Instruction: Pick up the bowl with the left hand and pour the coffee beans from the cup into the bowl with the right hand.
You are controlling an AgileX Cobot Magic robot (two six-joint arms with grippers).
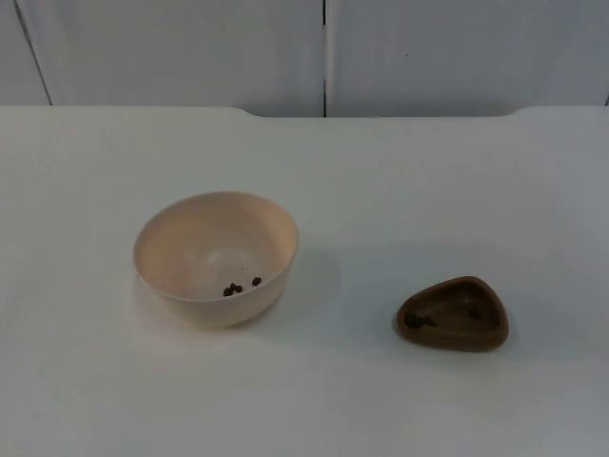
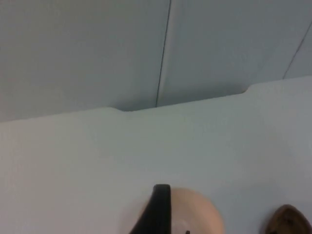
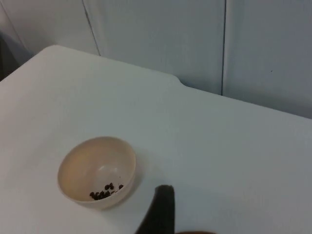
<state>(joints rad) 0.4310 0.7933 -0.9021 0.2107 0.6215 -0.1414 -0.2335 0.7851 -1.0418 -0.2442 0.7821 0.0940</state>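
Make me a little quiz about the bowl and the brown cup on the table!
1. True or false: the bowl has coffee beans in it.
2. Which stands nearer the grey wall? A) the brown cup B) the bowl
3. Fill in: both stand on the ____ table.

Key: 1 true. 2 B. 3 white.

Bright, even light; soft shadows; left wrist view hazy.
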